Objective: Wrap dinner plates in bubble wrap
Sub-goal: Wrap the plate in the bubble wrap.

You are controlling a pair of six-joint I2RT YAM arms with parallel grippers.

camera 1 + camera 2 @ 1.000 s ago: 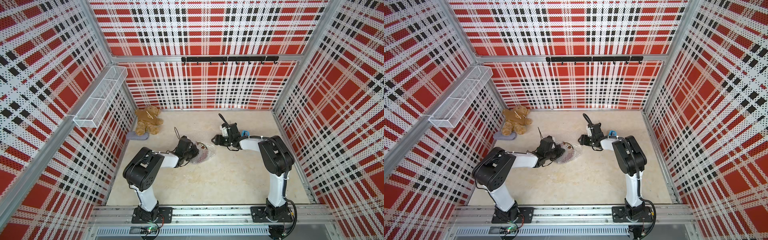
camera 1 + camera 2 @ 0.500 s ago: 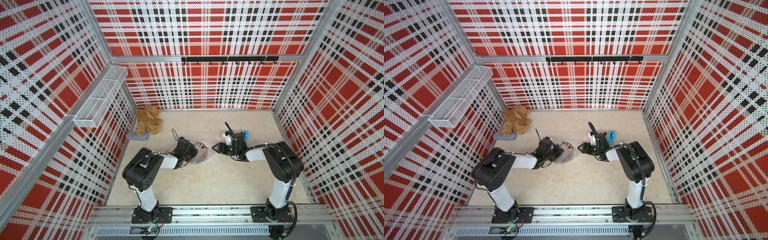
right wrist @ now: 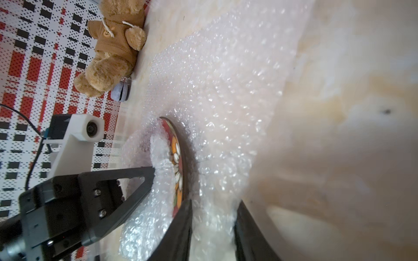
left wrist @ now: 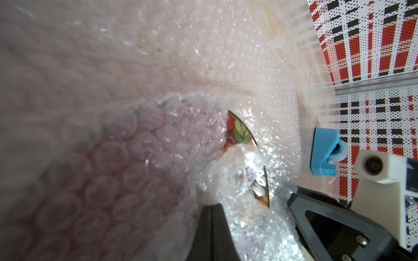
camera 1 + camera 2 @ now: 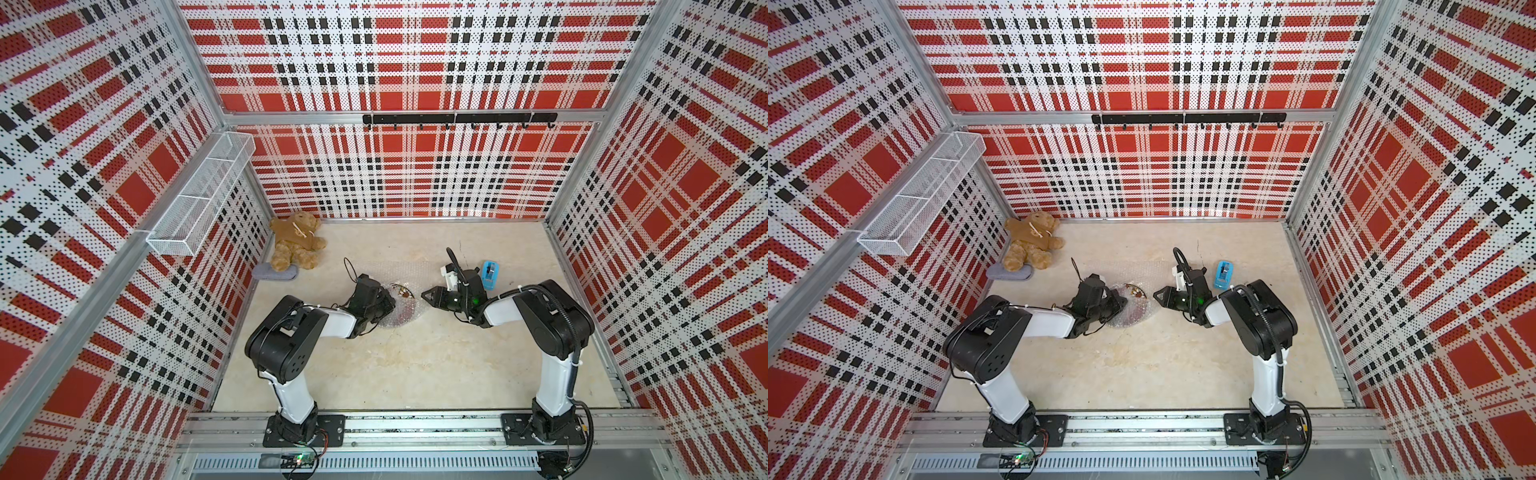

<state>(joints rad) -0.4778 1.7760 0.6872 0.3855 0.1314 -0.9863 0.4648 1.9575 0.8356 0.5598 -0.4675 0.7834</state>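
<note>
Right jaws advanced to plate (image 3: 177, 158) rim, spread astride bubble wrap (image 3: 214, 90) edge; left jaws pinch it.

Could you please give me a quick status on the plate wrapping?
Left end effector shut on bubble wrap flap over plate. Right end effector open, straddling wrap edge. Plate partly covered, rim exposed. Tape dispenser clear of wrap.

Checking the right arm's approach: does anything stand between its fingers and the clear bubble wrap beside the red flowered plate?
Nothing visible does. The right gripper has the clear bubble wrap directly at its fingers; the blue tape dispenser sits aside, behind it.
</note>
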